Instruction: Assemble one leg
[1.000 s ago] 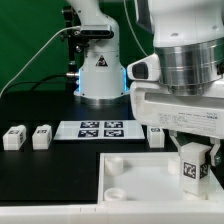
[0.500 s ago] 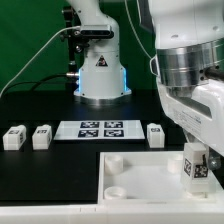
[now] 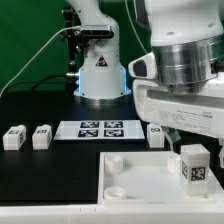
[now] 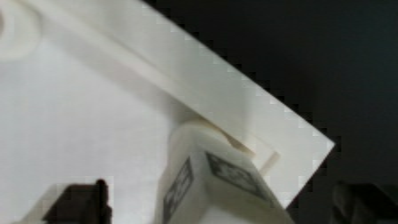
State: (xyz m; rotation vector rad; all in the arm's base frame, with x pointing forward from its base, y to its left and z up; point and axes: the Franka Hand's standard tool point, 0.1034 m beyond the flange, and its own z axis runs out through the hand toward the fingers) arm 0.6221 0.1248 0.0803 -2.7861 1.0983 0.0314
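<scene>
The small white plastic rectangular leg [image 3: 195, 166], with a black-and-white marker tag on its face, stands upright on the large white square panel [image 3: 135, 172], at the panel's corner toward the exterior view's right. The jaws hang spread around it: in the wrist view one dark finger [image 4: 80, 203] stands apart from the leg. A similar white post [image 3: 155, 134] lies on the black tabletop [image 3: 40, 170], just beside the marker board [image 3: 97, 129].
</scene>
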